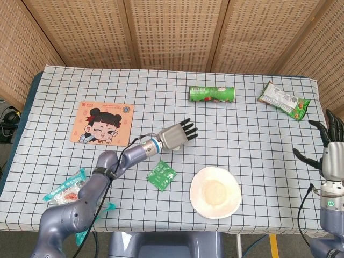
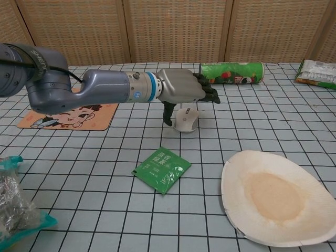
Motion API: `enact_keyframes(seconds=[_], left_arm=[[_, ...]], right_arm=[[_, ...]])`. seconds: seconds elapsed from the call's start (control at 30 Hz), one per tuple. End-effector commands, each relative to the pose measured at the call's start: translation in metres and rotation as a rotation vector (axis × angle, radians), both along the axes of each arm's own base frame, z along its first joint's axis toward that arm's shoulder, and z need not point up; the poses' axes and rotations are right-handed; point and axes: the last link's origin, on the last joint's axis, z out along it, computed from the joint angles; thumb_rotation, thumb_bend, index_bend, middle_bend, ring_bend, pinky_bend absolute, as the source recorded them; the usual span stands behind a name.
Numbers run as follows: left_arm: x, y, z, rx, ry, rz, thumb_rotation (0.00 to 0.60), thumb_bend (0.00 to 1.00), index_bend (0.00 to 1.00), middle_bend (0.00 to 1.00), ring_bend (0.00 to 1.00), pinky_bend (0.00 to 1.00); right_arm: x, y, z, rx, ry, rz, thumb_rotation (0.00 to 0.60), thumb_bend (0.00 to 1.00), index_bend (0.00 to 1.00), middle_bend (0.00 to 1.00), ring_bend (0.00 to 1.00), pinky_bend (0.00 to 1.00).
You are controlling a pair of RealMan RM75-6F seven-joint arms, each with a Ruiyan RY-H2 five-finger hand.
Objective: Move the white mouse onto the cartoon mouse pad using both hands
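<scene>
Left hand (image 2: 181, 86) is seen over the middle of the table (image 1: 247, 123), palm down, fingers extended and apart, nothing held. White mouse (image 2: 185, 119) is seen in the chest view resting on the table just under and near of that hand; the thumb (image 2: 168, 113) hangs down just left of the mouse, and contact cannot be told. In the head view the mouse is hidden beneath the hand (image 1: 176, 136).

Cartoon mouse pad (image 1: 102, 123) is located on the left side of the table, well apart from the mouse, with nothing on it; in the chest view it is partly covered by the left forearm (image 2: 79, 92).

Right hand (image 1: 330, 148) is seen only at the right edge of the head view, off the table's right side, raised, fingers spread, nothing gripped.

Also noted: green sachet (image 2: 161, 169) near of the mouse; paper plate (image 2: 275, 197) at near right; green can (image 2: 231, 72) lying on its side at far centre; snack bag (image 1: 283, 100) at far right; wrapped packets (image 1: 67, 188) at near left.
</scene>
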Motion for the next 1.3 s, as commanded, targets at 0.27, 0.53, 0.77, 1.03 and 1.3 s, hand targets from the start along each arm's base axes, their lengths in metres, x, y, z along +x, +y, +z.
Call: enact_keyframes(seconds=[0.27, 0.53, 0.77, 1.03, 1.3], left_arm=[[-0.006, 0.011, 0.008, -0.002, 0.015, 0.069, 0.600, 0.06, 0.00, 0.00, 0.00, 0.01], [0.000, 0.007, -0.001, -0.014, 0.042, 0.067, 0.600, 0.06, 0.03, 0.00, 0.00, 0.02], [-0.004, 0.007, -0.005, -0.014, 0.057, 0.086, 0.600, 0.07, 0.21, 0.01, 0.00, 0.13], [-0.005, 0.004, -0.003, -0.017, 0.022, 0.068, 0.600, 0.31, 0.56, 0.28, 0.22, 0.32], [-0.013, 0.002, 0.005, -0.022, 0.000, 0.020, 0.600, 0.42, 0.68, 0.39, 0.31, 0.38]], right_arm=[[0.000, -0.001, -0.002, 0.006, 0.010, -0.002, 0.600, 0.19, 0.28, 0.02, 0.00, 0.09], [-0.002, -0.002, -0.001, 0.001, 0.006, -0.004, 0.600, 0.19, 0.28, 0.03, 0.00, 0.09], [-0.002, -0.001, 0.000, -0.005, 0.007, 0.001, 0.600, 0.19, 0.29, 0.03, 0.00, 0.09], [0.000, -0.001, 0.000, -0.015, 0.012, 0.015, 0.600, 0.19, 0.31, 0.04, 0.00, 0.09], [0.002, 0.001, 0.001, -0.023, 0.017, 0.027, 0.600, 0.19, 0.32, 0.05, 0.00, 0.08]])
